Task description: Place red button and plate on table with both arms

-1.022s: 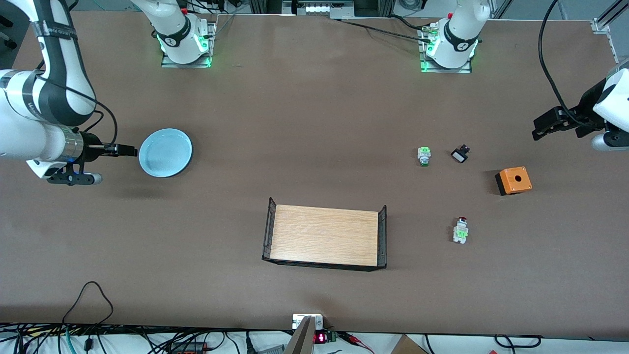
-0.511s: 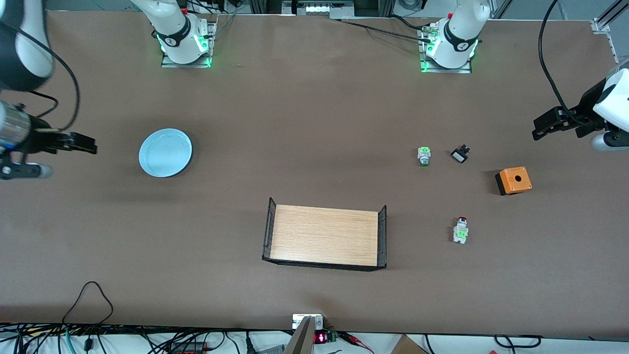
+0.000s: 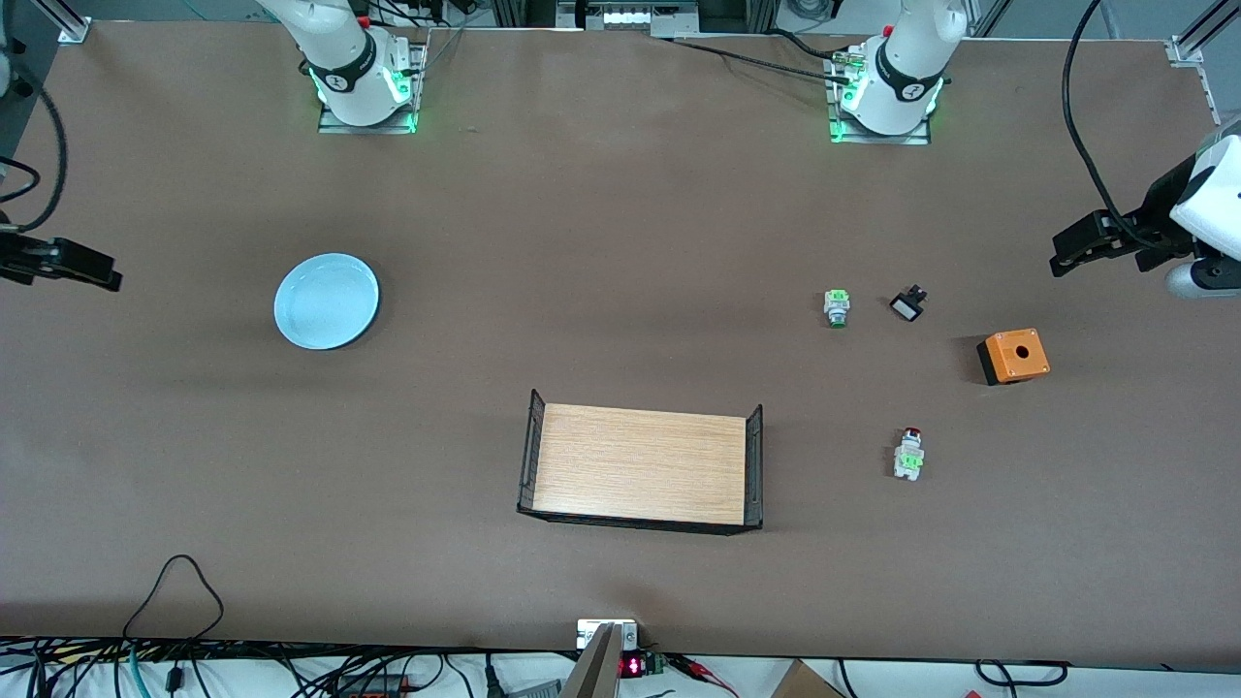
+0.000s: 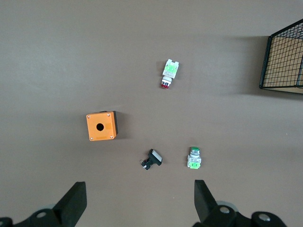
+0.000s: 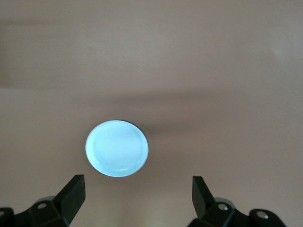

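- Right gripper (image 3: 92, 274) has drawn away from the plate (image 3: 327, 301); fingers wide, empty.
- Left gripper (image 3: 1076, 249) waits likewise, over the table (image 3: 620, 242).
- Red button (image 3: 908, 454) lies near the orange box (image 3: 1013, 356); light, rigid; take its body.

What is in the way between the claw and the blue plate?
Nothing that shows. The right claw hangs open at the right arm's end of the table, with only bare tabletop between it and the plate. The tray sits nearer the camera, off that line.
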You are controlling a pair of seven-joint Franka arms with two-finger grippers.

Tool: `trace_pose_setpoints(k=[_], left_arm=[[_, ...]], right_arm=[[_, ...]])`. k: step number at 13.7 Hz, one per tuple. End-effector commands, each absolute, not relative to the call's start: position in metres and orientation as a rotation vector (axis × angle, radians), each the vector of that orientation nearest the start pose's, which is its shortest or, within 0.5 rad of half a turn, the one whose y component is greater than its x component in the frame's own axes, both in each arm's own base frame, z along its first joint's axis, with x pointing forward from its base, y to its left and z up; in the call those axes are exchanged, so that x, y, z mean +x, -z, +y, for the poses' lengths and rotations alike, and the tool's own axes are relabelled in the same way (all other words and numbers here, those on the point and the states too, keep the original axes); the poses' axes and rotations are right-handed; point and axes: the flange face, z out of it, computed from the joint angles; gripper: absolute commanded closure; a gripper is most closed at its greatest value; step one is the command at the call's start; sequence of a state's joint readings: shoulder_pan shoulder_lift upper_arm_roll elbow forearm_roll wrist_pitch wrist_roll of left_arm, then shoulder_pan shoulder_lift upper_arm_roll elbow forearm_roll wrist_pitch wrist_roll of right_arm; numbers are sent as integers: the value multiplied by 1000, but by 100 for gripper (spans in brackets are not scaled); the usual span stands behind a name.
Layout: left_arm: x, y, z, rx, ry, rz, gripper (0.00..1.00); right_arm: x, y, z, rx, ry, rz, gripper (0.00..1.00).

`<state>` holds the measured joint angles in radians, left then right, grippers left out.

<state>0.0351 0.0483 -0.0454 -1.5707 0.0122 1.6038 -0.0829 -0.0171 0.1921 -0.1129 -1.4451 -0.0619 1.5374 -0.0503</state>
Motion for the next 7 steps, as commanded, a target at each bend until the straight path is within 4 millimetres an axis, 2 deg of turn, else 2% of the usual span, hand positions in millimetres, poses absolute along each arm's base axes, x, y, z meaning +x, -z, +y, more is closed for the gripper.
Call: trace_pose_setpoints(k=[1, 5, 7], left_arm=[[574, -604, -4, -3132, -21, -113, 0], [574, -604, -4, -3132, -21, -113, 0], [574, -604, -5, -3132, -21, -110, 0]], right_arm=[[593, -571, -67, -3207, -197, 106, 0], [553, -562, -63, -3189, -52, 103, 0], [552, -564, -60, -3189, -64, 106, 0]])
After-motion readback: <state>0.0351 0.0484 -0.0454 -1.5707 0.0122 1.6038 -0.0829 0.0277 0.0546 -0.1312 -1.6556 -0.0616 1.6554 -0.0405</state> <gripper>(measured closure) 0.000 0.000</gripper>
